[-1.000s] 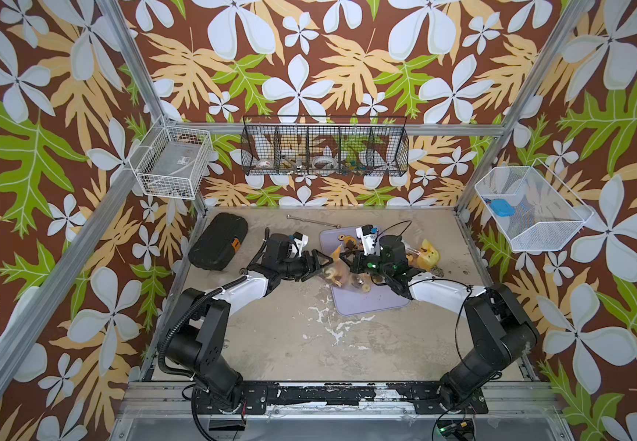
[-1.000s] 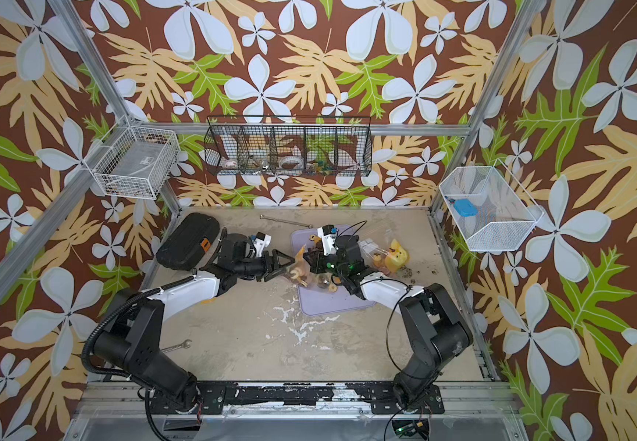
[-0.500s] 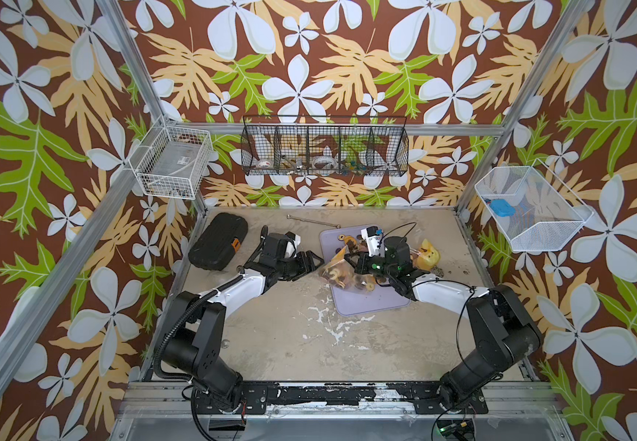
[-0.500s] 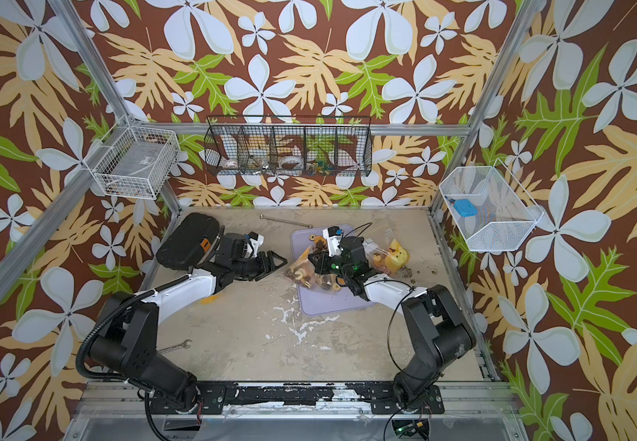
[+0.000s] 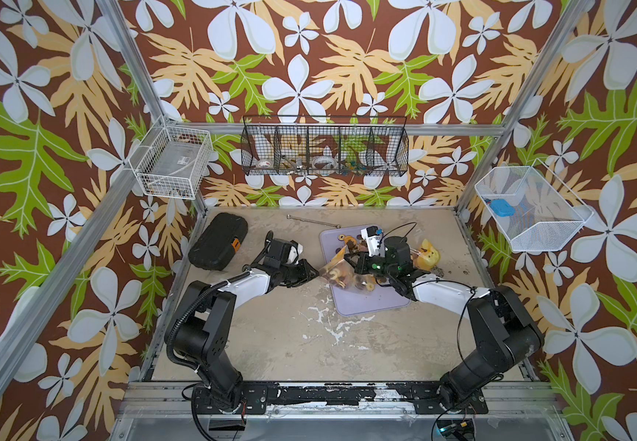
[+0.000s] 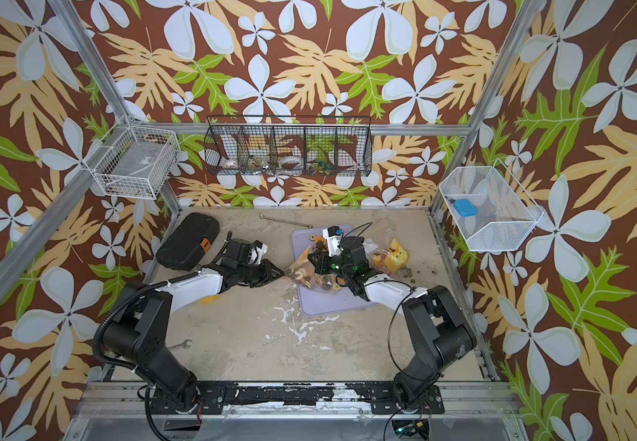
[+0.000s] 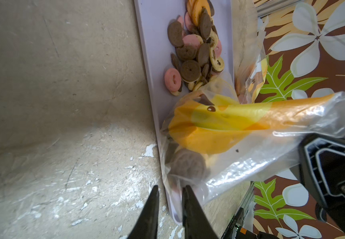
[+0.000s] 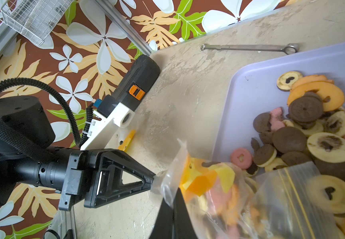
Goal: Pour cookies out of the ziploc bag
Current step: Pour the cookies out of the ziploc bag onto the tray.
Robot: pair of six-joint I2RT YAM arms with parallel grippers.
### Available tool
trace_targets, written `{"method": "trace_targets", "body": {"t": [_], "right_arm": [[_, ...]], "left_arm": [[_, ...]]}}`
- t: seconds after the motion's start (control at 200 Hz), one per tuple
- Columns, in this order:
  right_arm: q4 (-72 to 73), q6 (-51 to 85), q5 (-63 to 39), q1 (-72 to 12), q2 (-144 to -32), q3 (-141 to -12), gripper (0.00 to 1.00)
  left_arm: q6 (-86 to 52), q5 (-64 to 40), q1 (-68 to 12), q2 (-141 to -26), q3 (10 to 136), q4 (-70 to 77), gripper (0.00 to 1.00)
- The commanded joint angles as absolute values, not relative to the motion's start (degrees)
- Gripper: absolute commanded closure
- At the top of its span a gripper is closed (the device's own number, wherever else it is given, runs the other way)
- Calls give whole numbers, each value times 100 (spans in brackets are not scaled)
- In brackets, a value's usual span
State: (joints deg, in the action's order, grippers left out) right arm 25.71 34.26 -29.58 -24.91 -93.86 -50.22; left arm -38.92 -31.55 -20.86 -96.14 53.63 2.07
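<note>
The clear ziploc bag (image 5: 337,268) (image 6: 301,273) with a yellow-orange print hangs stretched between my two grippers above the near-left part of a lavender tray (image 5: 370,301) (image 6: 328,303). Round brown, pink and tan cookies (image 8: 219,196) show inside it. The left gripper (image 5: 315,272) (image 7: 170,187) has its jaws drawn narrow onto one corner of the bag (image 7: 229,128). The right gripper (image 5: 349,262) (image 8: 172,198) is shut on the bag's edge (image 8: 169,186). A heap of loose cookies (image 5: 351,244) (image 7: 196,47) (image 8: 312,128) lies on the tray (image 7: 155,41) (image 8: 250,93).
A second printed bag (image 5: 426,257) (image 6: 395,257) and crumbs (image 5: 437,272) lie right of the tray. A black case (image 5: 218,246) sits at the back left, a thin metal rod (image 5: 311,220) behind the tray, and a wrench (image 6: 179,345) by the left arm's base. Wire baskets hang on the walls.
The left gripper's jaws have narrowed from wide open down onto the bag's corner. The right gripper has barely moved, still holding the bag.
</note>
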Motion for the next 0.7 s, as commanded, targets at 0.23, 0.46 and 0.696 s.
{"method": "trace_targets", "body": {"t": [0.23, 0.46, 0.696], "right_arm": [[2737, 3477, -2971, -2497, -9378, -5027, 100], [2516, 3374, -2807, -2483, -9299, -5045, 100], [1671, 3108, -2357, -2200, -8561, -4870, 58]], "left_arm": [[-3923, -3495, -2101, -9819, 5526, 474, 100], [-3879, -3567, -2101, -9857, 5753, 456, 100], [-3737, -3708, -2188, -10257, 6518, 154, 100]]}}
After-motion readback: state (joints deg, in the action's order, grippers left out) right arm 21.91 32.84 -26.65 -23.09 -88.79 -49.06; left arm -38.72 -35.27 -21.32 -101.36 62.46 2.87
